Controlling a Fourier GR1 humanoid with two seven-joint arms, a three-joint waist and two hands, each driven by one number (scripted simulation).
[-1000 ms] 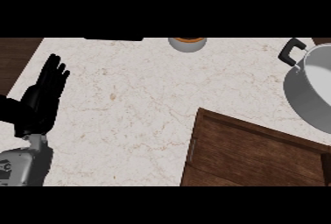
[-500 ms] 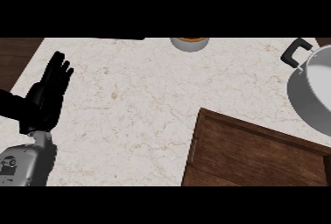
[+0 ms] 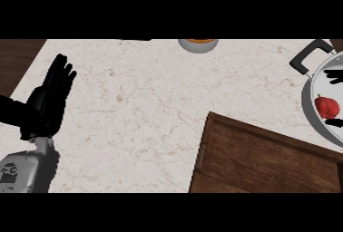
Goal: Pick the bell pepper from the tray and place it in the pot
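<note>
**Pepper lying in the pot, left hand resting at the counter's edge**

At the far left, the left hand (image 3: 48,102) is resting over the pale counter (image 3: 147,118), its black fingers held straight and pointing up the view, holding nothing. Its grey forearm (image 3: 26,170) is coming in from the lower left corner.

Toward the middle, along the counter's top edge, a small grey bowl (image 3: 198,45) is showing with something orange inside it.

Right of centre, the dark wooden tray (image 3: 268,158) is lying at an angle across the lower right part of the counter.

At the far right, the grey pot (image 3: 309,108) is sitting with a black handle (image 3: 309,56) at its upper side. The red pepper (image 3: 327,106) is lying inside the pot. Black finger shapes (image 3: 335,77) are showing above and below the pepper at the view's right edge; whether that hand is apart or closed, I cannot tell.
</note>
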